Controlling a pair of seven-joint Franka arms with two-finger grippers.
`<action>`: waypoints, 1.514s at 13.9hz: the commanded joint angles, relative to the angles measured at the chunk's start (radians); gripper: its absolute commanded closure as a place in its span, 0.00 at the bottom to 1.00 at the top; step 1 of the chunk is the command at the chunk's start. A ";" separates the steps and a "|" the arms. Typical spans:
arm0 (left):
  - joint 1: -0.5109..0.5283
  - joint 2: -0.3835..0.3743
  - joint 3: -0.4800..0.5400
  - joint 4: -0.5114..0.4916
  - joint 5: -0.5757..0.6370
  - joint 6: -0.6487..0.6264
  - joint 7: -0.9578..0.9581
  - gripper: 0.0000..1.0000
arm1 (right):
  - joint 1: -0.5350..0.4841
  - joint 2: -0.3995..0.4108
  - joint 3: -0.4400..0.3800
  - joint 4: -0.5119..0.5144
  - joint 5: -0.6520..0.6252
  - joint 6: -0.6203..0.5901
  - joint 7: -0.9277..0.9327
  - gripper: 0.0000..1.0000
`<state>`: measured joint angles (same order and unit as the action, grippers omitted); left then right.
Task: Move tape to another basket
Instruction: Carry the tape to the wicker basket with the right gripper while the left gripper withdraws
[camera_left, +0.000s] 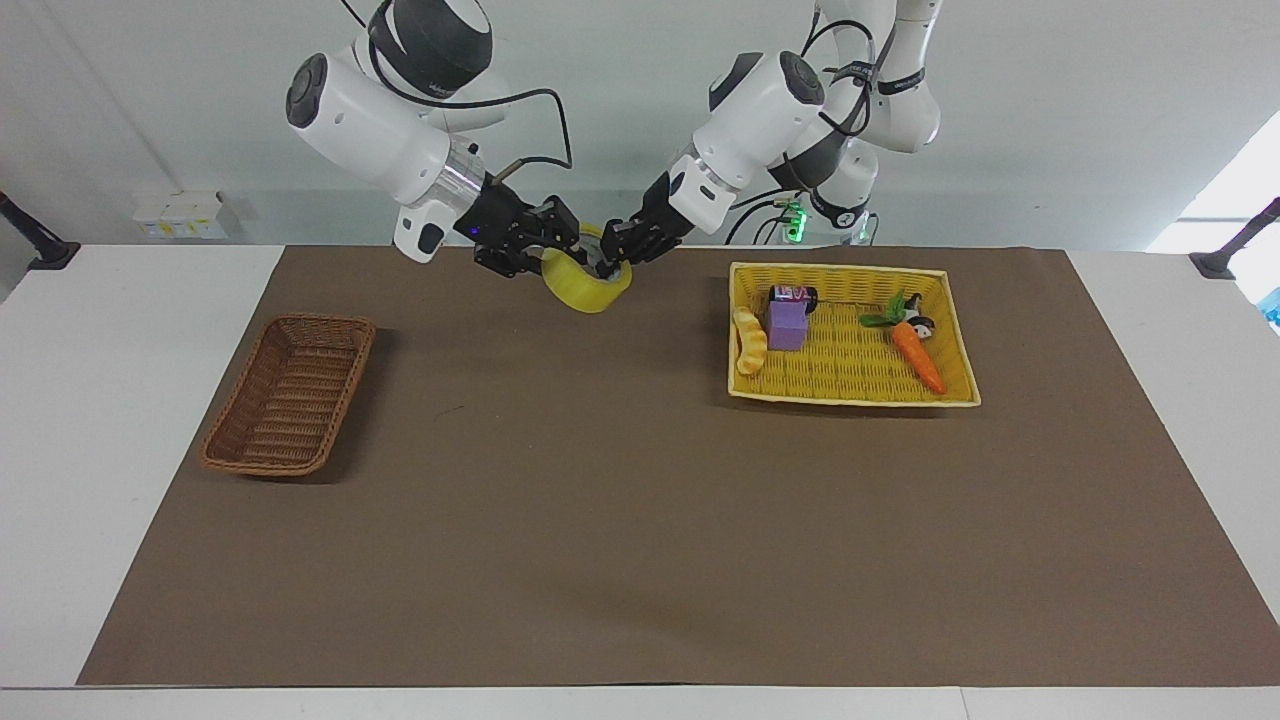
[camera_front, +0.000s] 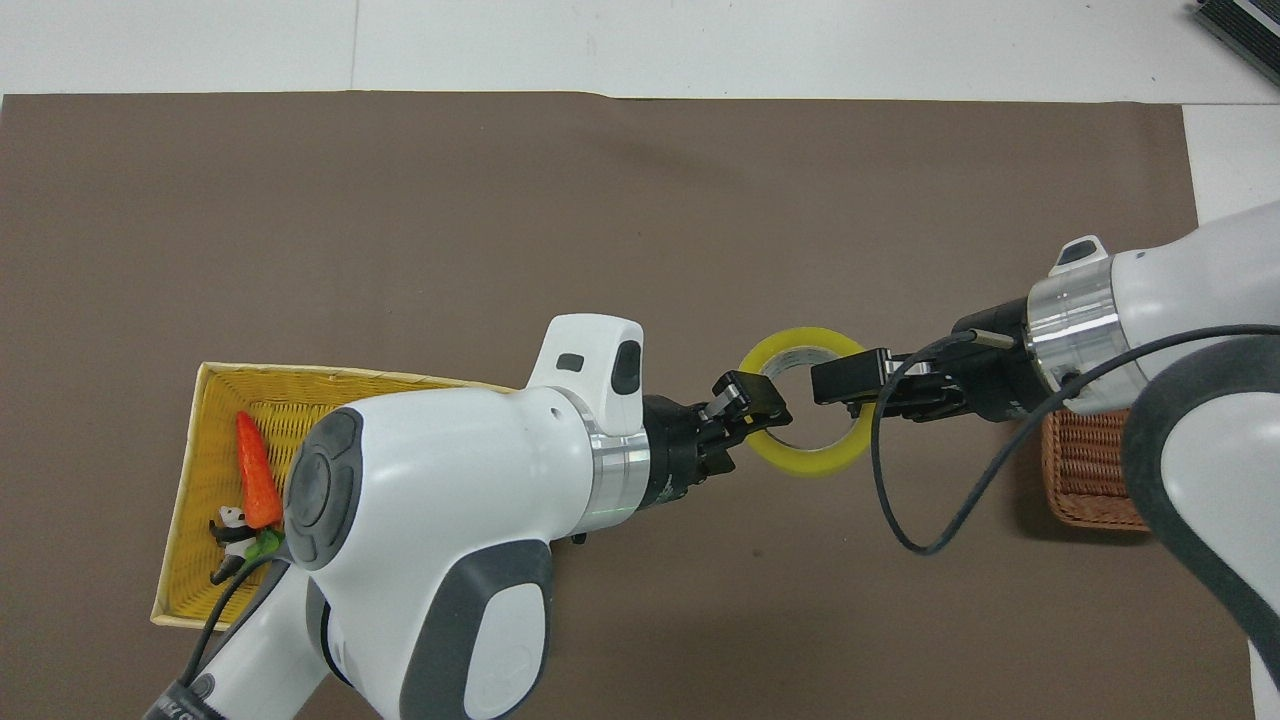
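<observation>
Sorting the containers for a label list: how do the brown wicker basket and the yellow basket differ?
The brown wicker basket is narrow, oblong and holds nothing visible; the yellow basket is wider, rectangular and holds a carrot, a purple box and more. They sit toward the right and left arms' ends respectively. Both are woven and open-topped.

White arms (camera_left: 370, 110), black cables (camera_front: 905, 500)
</observation>
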<state>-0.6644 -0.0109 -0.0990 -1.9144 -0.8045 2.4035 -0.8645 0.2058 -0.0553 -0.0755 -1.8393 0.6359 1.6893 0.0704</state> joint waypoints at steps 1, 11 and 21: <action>0.012 -0.070 0.019 -0.067 -0.109 0.067 -0.007 0.00 | -0.121 0.006 -0.010 0.049 -0.028 -0.080 -0.072 1.00; 0.152 -0.075 0.028 -0.072 0.230 -0.179 -0.004 0.00 | -0.429 0.075 -0.010 0.040 -0.283 0.018 -0.268 1.00; 0.445 -0.034 0.030 0.051 0.632 -0.523 0.431 0.00 | -0.559 0.308 -0.012 0.028 -0.292 0.253 -0.615 1.00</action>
<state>-0.2772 -0.0612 -0.0591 -1.9039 -0.2403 1.9316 -0.5329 -0.3408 0.2625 -0.1020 -1.8173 0.3589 1.9426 -0.5292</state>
